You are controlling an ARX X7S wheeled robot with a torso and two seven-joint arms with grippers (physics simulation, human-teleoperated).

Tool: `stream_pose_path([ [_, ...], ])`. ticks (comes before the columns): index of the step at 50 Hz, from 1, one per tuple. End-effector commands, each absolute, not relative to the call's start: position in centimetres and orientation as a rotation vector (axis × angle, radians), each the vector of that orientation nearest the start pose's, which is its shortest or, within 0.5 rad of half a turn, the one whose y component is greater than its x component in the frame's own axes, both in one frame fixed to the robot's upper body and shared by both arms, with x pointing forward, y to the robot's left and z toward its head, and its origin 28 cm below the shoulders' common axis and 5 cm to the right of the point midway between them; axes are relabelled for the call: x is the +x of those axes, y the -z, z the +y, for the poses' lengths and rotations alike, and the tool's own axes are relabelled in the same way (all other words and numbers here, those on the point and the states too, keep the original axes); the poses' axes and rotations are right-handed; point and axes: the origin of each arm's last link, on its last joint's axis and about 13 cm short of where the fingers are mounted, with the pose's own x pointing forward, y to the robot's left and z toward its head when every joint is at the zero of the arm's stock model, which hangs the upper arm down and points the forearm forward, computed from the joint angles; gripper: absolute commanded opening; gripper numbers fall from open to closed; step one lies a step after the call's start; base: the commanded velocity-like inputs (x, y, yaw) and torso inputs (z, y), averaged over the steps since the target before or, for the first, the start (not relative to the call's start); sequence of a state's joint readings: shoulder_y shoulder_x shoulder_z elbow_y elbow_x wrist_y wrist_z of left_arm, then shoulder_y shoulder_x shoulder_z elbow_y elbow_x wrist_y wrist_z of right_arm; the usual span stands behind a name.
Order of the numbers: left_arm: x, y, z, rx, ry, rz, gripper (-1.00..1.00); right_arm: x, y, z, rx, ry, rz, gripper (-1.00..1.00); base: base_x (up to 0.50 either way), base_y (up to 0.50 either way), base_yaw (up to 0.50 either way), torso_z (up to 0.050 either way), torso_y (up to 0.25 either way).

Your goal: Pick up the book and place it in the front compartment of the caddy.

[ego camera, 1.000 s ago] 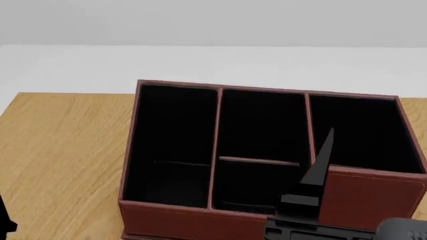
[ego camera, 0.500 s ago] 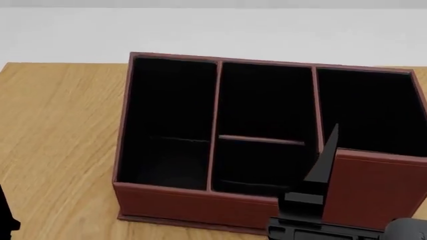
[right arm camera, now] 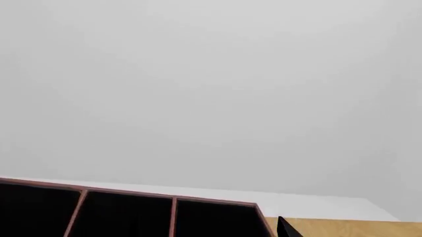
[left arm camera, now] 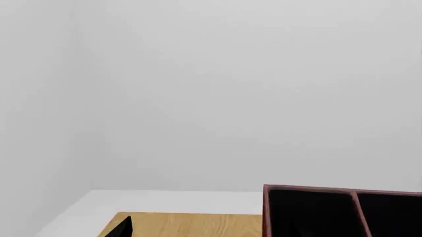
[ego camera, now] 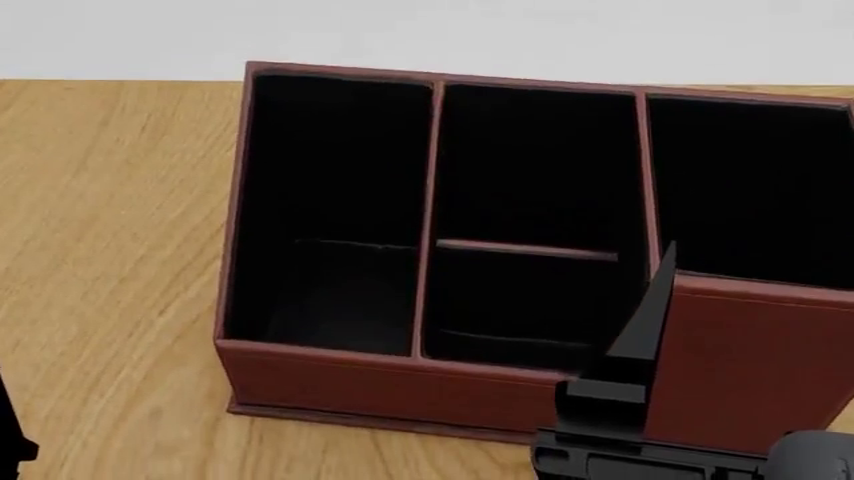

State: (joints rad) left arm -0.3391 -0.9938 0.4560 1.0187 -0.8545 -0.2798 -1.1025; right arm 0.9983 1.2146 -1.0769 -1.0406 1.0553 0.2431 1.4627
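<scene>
The book is out of view in every frame. The dark red caddy fills the head view, its black cells empty: a long left cell, a middle pair split by a divider, and a right cell behind a taller front wall. One black finger of my right gripper rises in front of that wall, near the middle front cell. The right wrist view shows one fingertip beside the caddy's rim, with nothing held. In the left wrist view a lone fingertip hangs over bare wood, left of the caddy.
The caddy stands on a light wooden table with open wood to its left. A pale wall and floor lie beyond the table's far edge. A dark part of my left arm shows at the lower left edge.
The head view has tipped down and drawn closer, so the caddy sits higher and larger in the frame. My right gripper keeps its place in front of the caddy.
</scene>
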Motion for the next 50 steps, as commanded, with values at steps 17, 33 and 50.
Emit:
stream_pose_path([
  [17, 14.4, -21.2, 22.8, -0.002, -0.060, -0.405, 1.00, 13.4, -30.5, -13.4, -0.320, 0.044, -0.286, 1.00, 0.00, 0.00, 0.00, 0.000, 0.000],
  [33, 14.2, -21.3, 23.4, -0.032, -0.078, -0.435, 1.00, 12.9, -40.7, -14.9, -0.501, -0.095, -0.051, 1.00, 0.00, 0.00, 0.00, 0.000, 0.000],
  [50, 14.2, -21.7, 23.3, -0.046, -0.064, -0.458, 1.00, 11.8, -41.2, -15.1, -0.802, -0.476, 0.686, 1.00, 0.00, 0.00, 0.00, 0.000, 0.000],
])
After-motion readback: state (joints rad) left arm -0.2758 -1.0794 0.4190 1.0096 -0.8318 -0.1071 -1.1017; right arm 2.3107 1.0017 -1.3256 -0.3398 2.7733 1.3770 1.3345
